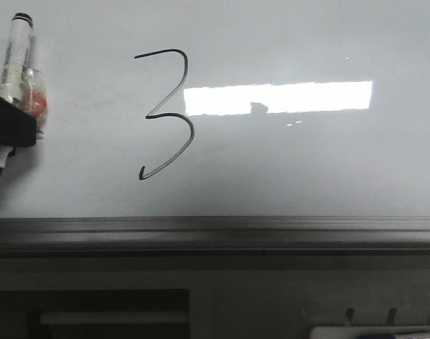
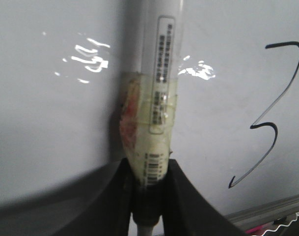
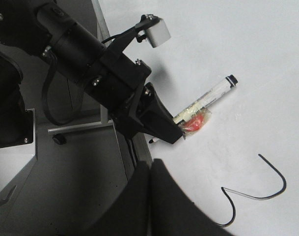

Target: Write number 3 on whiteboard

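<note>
Front view showed the number 3 (image 1: 169,113) drawn in full on the whiteboard (image 1: 306,162), left of the bright reflection, so the writing step looked finished; I judged the next move called only for pulling the pen clear without smearing the line. The left tool (image 1: 6,123) sat at the left edge, well apart from the numeral, gripping the marker (image 1: 15,60).

Left wrist view had both fingers clamped on the marker's taped barrel, the pen running along the board with the numeral off to one side.

Right wrist view showed the left arm angled in toward the board; the right tool's (image 3: 150,196) dark fingers seemed pressed together on nothing, though so near the lens I couldn't be certain.
</note>
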You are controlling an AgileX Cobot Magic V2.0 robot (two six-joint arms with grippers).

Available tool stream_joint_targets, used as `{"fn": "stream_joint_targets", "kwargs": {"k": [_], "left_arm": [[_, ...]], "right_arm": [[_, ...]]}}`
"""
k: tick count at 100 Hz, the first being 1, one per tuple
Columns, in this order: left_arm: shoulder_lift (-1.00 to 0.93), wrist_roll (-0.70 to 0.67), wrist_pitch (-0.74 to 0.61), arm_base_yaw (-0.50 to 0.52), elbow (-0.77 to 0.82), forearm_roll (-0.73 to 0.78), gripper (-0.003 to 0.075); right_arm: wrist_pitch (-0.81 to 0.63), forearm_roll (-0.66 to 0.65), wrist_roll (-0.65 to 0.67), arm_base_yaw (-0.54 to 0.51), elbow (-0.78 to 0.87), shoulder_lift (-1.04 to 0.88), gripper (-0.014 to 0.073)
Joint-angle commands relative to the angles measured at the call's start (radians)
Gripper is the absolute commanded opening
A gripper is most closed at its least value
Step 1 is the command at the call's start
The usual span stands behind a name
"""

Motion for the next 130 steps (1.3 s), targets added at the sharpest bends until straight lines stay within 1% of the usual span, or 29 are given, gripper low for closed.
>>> {"fn": "stream_joint_targets", "kwargs": {"k": [1,26,37,43,50,65,70,74,100,121,130], "left_arm": [[-0.004,-0.005,-0.09,-0.015,-0.032,-0.016,-0.002],[-0.004,-0.005,-0.102,-0.015,-0.032,-0.016,-0.002],[-0.004,-0.005,-0.106,-0.015,-0.032,0.008,-0.002],[-0.004,-0.005,-0.106,-0.015,-0.032,0.008,-0.0009],[-0.004,-0.005,-0.106,-0.015,-0.032,0.008,0.0046],[-0.004,-0.005,-0.106,-0.015,-0.032,0.008,0.0262],[-0.004,-0.005,-0.106,-0.015,-0.032,0.008,0.0304],[-0.004,-0.005,-0.106,-0.015,-0.032,0.008,0.0322],[-0.007,0.005,-0.091,-0.015,-0.032,0.025,0.0326],[-0.084,0.005,-0.062,-0.015,-0.032,0.064,0.0326],[-0.137,0.009,-0.03,-0.012,-0.032,0.083,0.0323]], "right_arm": [[-0.055,0.017,0.003,-0.002,-0.028,-0.025,-0.0067],[-0.053,0.017,0.003,-0.002,-0.028,-0.025,-0.0067],[-0.048,0.017,0.003,-0.002,-0.028,-0.025,-0.0067],[-0.047,0.017,0.003,-0.002,-0.028,-0.025,-0.0067],[-0.047,0.017,0.003,-0.002,-0.028,-0.025,-0.0067],[-0.047,0.017,0.003,-0.002,-0.028,-0.025,-0.0067],[-0.049,0.017,0.003,-0.002,-0.028,-0.025,-0.0067],[-0.051,0.017,0.003,-0.002,-0.028,-0.025,-0.0067],[-0.051,0.017,0.003,-0.002,-0.028,-0.025,-0.0067],[-0.067,0.017,0.003,-0.002,-0.028,-0.025,-0.0067],[-0.088,0.017,0.003,-0.002,-0.028,-0.038,-0.0057]]}}
